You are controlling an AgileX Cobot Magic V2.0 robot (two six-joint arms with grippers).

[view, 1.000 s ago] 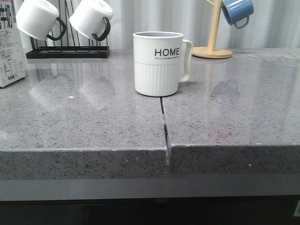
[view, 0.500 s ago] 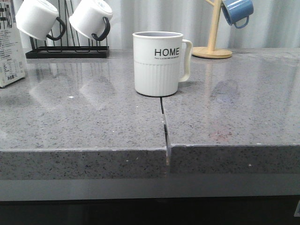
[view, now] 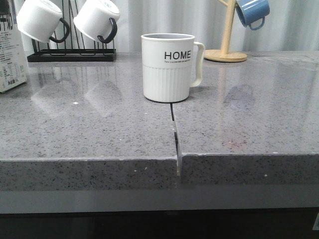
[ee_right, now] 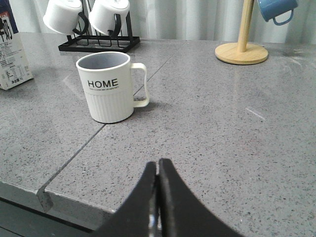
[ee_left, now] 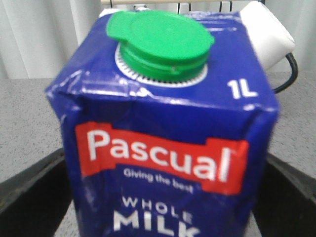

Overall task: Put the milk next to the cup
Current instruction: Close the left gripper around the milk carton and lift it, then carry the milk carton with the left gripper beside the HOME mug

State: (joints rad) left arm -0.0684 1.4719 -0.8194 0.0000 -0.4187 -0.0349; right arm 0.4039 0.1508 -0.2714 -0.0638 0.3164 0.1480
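The milk (ee_left: 163, 148) fills the left wrist view: a blue-topped carton with a green cap, reading "WHOLE MILK". My left gripper (ee_left: 160, 202) has a dark finger (ee_left: 29, 192) against each side of it. In the front view only the carton's white side (view: 11, 59) shows, at the far left edge of the counter. The cup (view: 167, 67), cream-white with "HOME" lettering, stands mid-counter, well right of the milk. My right gripper (ee_right: 158, 165) is shut and empty, well above the counter, to the right of the cup (ee_right: 106, 89).
A black rack (view: 72, 55) holding two white black-handled mugs (view: 40, 20) stands at the back left. A wooden stand (view: 227, 50) with a blue mug (view: 252, 12) is at the back right. A seam (view: 174, 129) splits the grey counter in front of the cup.
The milk carton has not moved. The cup has not moved.
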